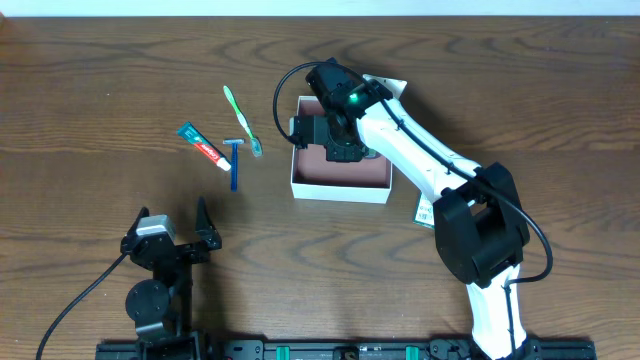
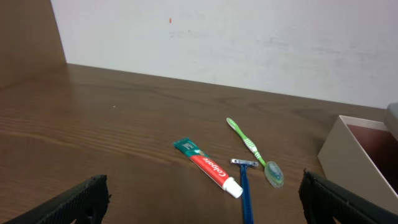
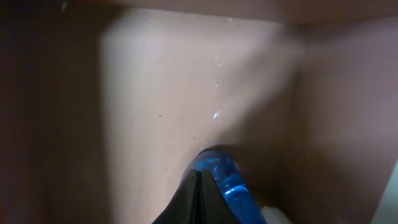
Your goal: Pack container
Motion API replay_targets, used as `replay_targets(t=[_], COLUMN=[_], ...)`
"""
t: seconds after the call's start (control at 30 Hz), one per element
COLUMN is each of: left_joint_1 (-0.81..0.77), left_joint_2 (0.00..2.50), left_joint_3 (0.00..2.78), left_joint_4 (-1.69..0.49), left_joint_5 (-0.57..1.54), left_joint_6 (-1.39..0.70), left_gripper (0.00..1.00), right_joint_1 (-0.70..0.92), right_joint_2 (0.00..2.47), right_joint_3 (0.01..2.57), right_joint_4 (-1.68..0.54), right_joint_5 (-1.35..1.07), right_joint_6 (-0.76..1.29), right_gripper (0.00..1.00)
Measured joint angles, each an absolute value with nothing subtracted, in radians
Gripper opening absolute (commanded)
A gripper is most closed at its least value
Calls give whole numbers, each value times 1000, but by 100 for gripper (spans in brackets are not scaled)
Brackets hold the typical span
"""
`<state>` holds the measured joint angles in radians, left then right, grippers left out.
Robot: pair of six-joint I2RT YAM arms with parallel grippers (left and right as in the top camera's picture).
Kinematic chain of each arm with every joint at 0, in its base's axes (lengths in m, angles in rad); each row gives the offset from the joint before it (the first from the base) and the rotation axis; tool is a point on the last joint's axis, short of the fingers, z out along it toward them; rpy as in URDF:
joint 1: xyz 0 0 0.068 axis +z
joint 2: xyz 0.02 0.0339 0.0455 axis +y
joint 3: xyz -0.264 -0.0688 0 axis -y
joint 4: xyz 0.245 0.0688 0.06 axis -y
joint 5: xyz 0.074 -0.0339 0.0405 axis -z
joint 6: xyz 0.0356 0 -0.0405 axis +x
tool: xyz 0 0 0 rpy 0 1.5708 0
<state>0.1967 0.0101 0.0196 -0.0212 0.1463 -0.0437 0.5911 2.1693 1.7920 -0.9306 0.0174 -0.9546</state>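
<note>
Hands differ: right hand [image 3: 198, 180] pinched shut inside the container [image 1: 340, 187], touching a blue object [image 3: 225, 177]; left hand [image 1: 172, 226] wide open, empty.

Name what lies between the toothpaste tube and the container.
In the overhead view, a blue razor and a green toothbrush lie between the toothpaste tube and the container.

A toothpaste tube [image 1: 200, 145], blue razor [image 1: 235, 162] and green toothbrush [image 1: 242, 120] lie close together on the wooden table [image 1: 100, 80].
</note>
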Motion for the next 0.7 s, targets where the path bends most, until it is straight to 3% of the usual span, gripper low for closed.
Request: replay_targets(t=[0.7], left_joint_1=[197], left_joint_2=[10], left_joint_3=[20], left_joint_4=[-21], left_joint_5=[146], left_joint_6=[-44], left_gripper=[98], right_joint_1=[604], right_joint_2=[2169], right_joint_3=[1863], right_joint_4=[-886], right_joint_5=[-28], right_joint_6=[-944], right_gripper=[1])
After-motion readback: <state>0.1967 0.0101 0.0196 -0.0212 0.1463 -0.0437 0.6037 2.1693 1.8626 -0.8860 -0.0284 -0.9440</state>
